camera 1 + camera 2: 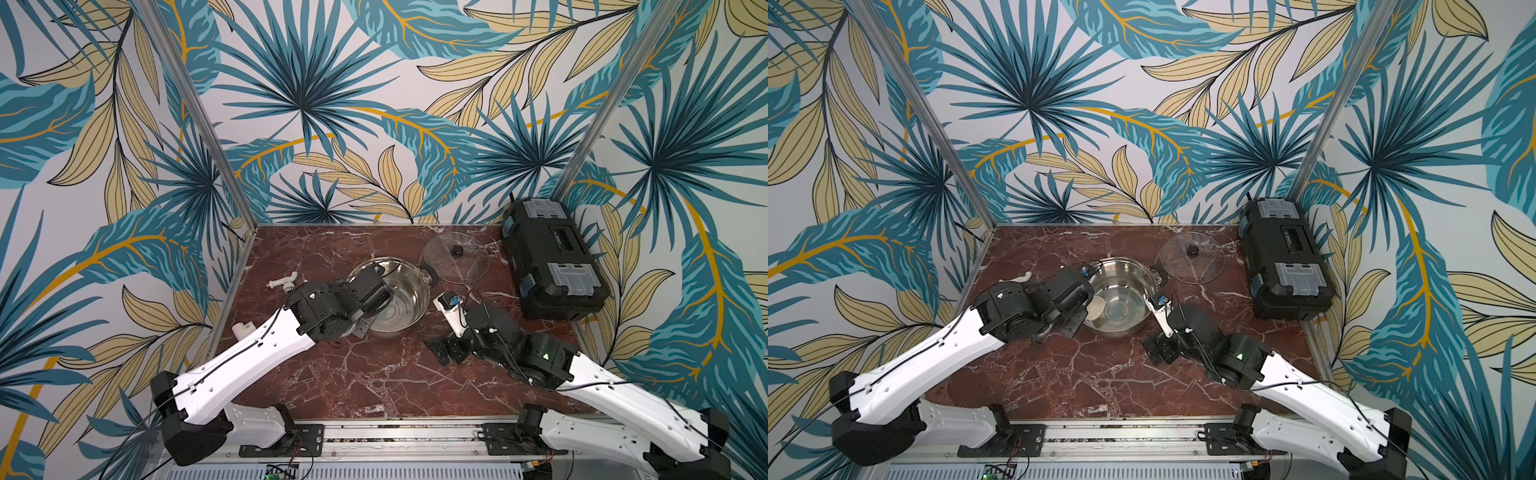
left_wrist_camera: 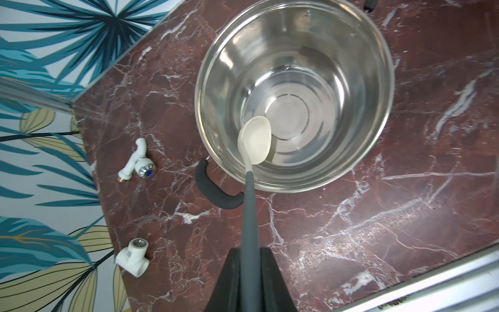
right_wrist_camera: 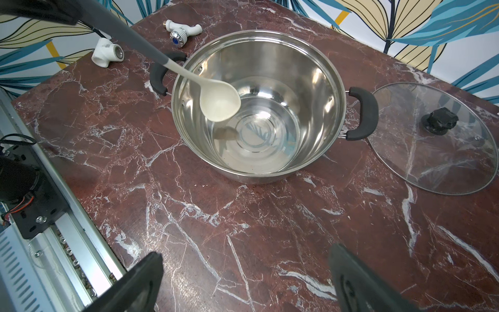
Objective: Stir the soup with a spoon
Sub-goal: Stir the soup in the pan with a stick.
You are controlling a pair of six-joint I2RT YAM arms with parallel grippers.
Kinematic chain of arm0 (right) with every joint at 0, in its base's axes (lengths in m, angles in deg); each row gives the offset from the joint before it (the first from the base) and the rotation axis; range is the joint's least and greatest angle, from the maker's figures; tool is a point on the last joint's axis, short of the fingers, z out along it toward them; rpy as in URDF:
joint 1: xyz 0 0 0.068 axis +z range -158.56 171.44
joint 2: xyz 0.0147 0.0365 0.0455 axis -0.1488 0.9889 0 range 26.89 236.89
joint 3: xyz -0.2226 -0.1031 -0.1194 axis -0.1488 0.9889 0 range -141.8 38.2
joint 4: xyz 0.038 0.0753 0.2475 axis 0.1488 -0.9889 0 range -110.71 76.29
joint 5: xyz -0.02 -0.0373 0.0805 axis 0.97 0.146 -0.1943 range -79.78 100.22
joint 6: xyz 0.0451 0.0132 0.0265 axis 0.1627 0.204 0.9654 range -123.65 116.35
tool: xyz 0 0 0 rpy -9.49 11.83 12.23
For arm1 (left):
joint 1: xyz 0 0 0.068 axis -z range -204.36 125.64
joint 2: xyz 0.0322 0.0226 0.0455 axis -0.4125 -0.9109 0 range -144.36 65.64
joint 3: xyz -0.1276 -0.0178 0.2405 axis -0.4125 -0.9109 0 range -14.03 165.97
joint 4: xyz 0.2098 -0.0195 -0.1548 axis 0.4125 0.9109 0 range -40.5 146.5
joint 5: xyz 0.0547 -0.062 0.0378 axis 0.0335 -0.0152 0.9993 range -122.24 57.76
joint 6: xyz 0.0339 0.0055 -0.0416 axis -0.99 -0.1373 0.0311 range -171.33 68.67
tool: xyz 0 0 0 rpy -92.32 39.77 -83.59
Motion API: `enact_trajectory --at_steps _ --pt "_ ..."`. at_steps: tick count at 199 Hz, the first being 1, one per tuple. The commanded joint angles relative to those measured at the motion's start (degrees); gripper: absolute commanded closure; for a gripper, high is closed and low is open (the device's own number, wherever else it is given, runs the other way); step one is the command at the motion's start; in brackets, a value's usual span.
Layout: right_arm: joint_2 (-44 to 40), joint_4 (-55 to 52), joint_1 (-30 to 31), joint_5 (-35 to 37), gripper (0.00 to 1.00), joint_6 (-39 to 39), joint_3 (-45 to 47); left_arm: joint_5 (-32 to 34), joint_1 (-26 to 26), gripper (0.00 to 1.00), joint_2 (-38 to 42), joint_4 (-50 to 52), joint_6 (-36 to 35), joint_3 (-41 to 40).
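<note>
Left pincer (image 2: 249,251) clenched on the spoon (image 2: 255,139), I see its long axis run straight ahead over the rim of the pot (image 2: 359,121), nearer the back edge of the worktop (image 3: 189,229), cream bowl hanging inside, right pincer (image 3: 245,252) released alongside.

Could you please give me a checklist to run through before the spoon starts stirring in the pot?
1. Spoon gripped: ok, the left end effector is shut on its grey handle.
2. Spoon bowl inside the pot: ok, within the rim; whether it touches the bottom: cannot tell.
3. Lid off: ok, it lies beside the pot.
4. Right end effector clear: ok, open, holding nothing, apart from the pot.
5. Pot filled: not ok, its inside looks bare.
</note>
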Motion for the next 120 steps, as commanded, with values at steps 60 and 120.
enact_trajectory --at_steps 60,120 --pt "-0.6 1.6 0.2 -0.7 0.00 1.5 1.3 5.8 0.4 1.00 -7.3 -16.4 -5.5 4.0" --pt "-2.3 0.4 0.2 0.6 0.00 1.3 2.0 -10.4 0.5 1.00 -10.6 -24.4 -5.1 3.6"
